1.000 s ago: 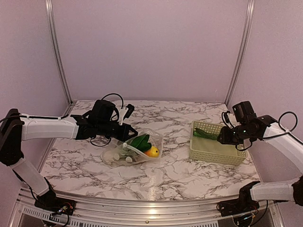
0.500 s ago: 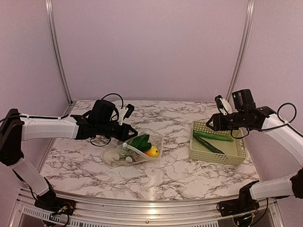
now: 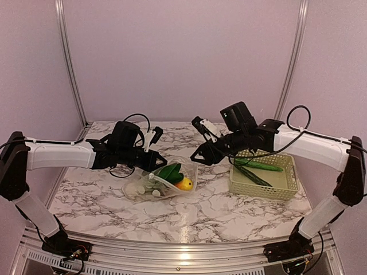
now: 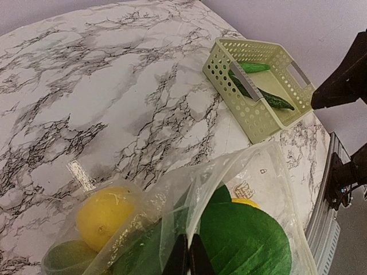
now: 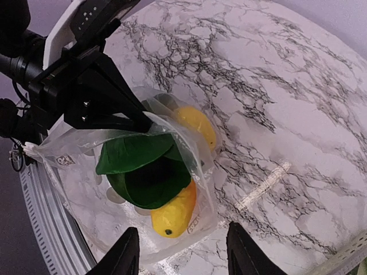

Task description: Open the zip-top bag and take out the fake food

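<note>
The clear zip-top bag [image 3: 172,184] lies on the marble table left of centre, its mouth held up. My left gripper [image 3: 153,164] is shut on the bag's upper edge [image 4: 229,172], its fingertips [image 4: 187,258] pinching the film. Inside the bag are fake food pieces: a green leaf [image 4: 246,240], a yellow lemon [image 4: 103,215], and a yellow piece [image 5: 172,215] under the leaf [image 5: 143,172]. My right gripper [image 3: 205,156] hovers open just right of and above the bag's mouth, holding nothing; in its own view it [image 5: 183,252] looks down on the bag [image 5: 103,223].
A pale yellow-green lattice basket [image 3: 261,189] stands at the right with two long green pieces [image 3: 261,165] in it; it also shows in the left wrist view [image 4: 241,109]. The left arm [image 5: 86,91] reaches in beside the bag. Purple walls enclose the table.
My right arm has swung left from the basket to the bag's mouth, leaving a long green piece in the basket, its jaws now open. The left gripper and bag have not moved.
</note>
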`<state>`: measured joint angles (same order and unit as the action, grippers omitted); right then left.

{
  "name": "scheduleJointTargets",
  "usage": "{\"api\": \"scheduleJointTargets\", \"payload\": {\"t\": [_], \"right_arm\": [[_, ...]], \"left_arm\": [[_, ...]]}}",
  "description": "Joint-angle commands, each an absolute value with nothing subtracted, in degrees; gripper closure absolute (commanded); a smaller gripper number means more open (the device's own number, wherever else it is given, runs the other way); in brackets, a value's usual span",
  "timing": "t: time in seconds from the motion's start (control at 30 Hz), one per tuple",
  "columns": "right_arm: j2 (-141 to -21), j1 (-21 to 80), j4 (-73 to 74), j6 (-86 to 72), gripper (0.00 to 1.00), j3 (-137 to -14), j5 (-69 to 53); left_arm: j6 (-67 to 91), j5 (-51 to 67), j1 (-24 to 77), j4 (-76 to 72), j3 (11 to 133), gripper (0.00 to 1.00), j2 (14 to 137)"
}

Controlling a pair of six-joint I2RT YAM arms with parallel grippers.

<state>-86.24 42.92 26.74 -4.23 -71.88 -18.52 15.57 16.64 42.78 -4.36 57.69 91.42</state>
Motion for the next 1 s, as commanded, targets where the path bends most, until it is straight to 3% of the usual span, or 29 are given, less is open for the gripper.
{"api": "scheduleJointTargets", "payload": {"t": [0.0, 0.3, 0.57, 0.97], "right_arm": [[-92.17, 47.86, 26.60, -0.18, 0.52, -76.26, -16.58], [-97.44, 51.08, 27.30, 5.32, 0.55, -76.81, -16.67], [-99.03, 51.11, 28.50, 9.20, 0.46, -75.46, -15.86], [-103.24, 51.07, 31.69, 12.78, 0.44, -76.68, -14.98]], "left_arm": [[14.77, 17.31, 42.45, -2.16, 58.09, 1.00, 92.41], [14.59, 17.23, 42.45, -1.80, 58.01, 1.00, 92.37], [14.46, 17.29, 42.45, -1.63, 58.11, 1.00, 92.34], [14.33, 17.32, 42.45, -1.54, 58.10, 1.00, 92.28]]}}
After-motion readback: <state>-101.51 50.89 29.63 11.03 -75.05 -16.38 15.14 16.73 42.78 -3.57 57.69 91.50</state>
